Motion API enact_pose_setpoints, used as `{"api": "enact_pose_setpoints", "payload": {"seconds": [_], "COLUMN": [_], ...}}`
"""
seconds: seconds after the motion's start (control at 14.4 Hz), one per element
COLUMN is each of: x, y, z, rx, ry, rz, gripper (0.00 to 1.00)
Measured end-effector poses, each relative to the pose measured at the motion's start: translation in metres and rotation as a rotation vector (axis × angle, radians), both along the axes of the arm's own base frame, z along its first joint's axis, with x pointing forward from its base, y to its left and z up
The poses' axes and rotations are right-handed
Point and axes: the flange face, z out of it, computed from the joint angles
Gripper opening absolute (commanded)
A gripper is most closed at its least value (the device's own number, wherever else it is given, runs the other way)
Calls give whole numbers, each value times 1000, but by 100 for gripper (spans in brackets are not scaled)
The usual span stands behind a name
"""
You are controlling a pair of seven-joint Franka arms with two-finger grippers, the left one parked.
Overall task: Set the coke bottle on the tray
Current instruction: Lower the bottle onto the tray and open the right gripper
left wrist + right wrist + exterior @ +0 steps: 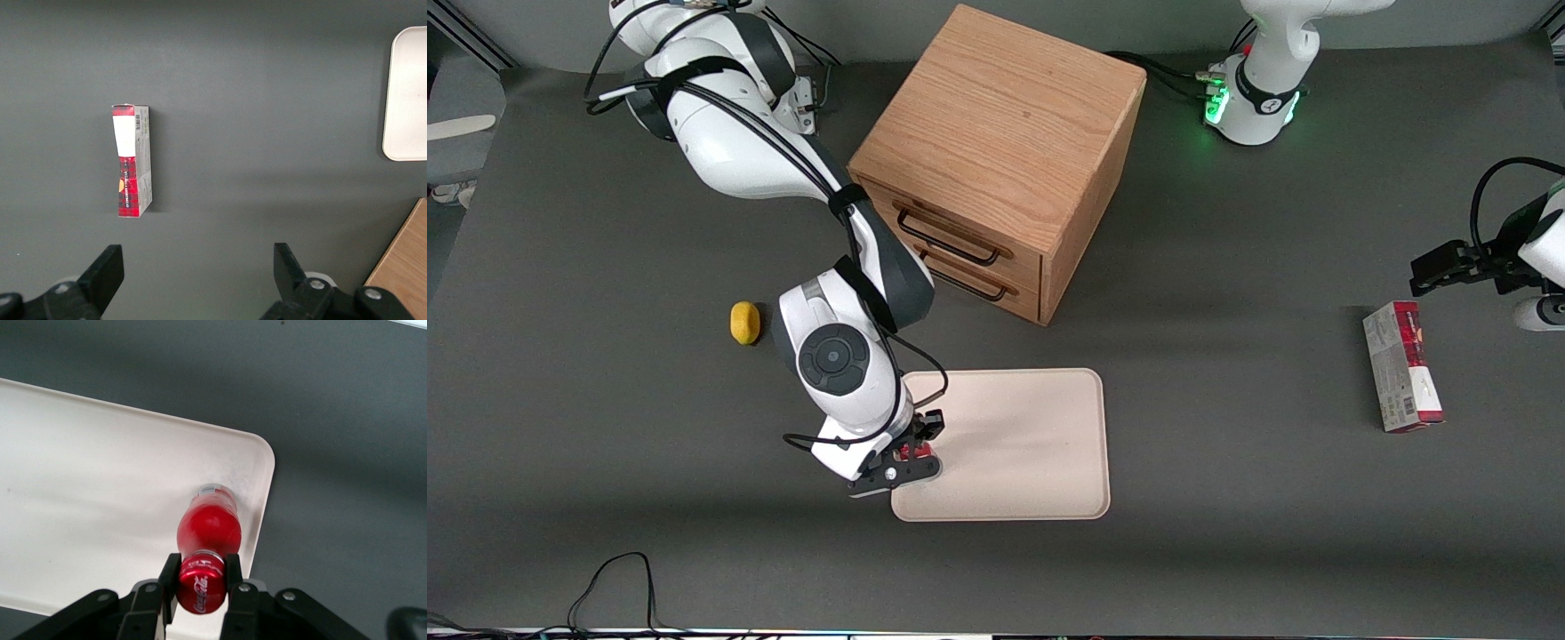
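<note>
The coke bottle (pixel 208 532) is a tiny red bottle with a red cap and clear base. My right gripper (pixel 201 577) is shut on its cap, and the bottle hangs upright over the cream-white tray (pixel 87 487), close to the tray's rim and near a rounded corner. I cannot tell whether its base touches the tray. In the front view the gripper (pixel 911 444) is over the tray (pixel 1023 444) at its edge toward the working arm's end, and only a bit of red bottle (pixel 907 453) shows between the fingers.
A wooden two-drawer cabinet (pixel 996 160) stands farther from the front camera than the tray. A small yellow lemon-like object (pixel 744 322) lies beside the working arm. A red-and-grey carton (pixel 1402 366) lies toward the parked arm's end; it also shows in the left wrist view (pixel 132 161).
</note>
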Motion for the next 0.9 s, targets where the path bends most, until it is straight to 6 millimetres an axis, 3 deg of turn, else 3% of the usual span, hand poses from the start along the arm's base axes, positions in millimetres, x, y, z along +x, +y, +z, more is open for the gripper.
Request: {"api": "enact_pose_setpoints", "payload": {"seconds": [0.28,0.42,0.55,0.9], "x": [1,-1,-9,-56], "y": [0,-1,-5,-32], "z": [3,19,56,187], "rx": [4,2,-13,-54], "ry": [-8,-4,21,94], "rz": [0,-2,-6,-23], "gripper": [100,100,100,100]}}
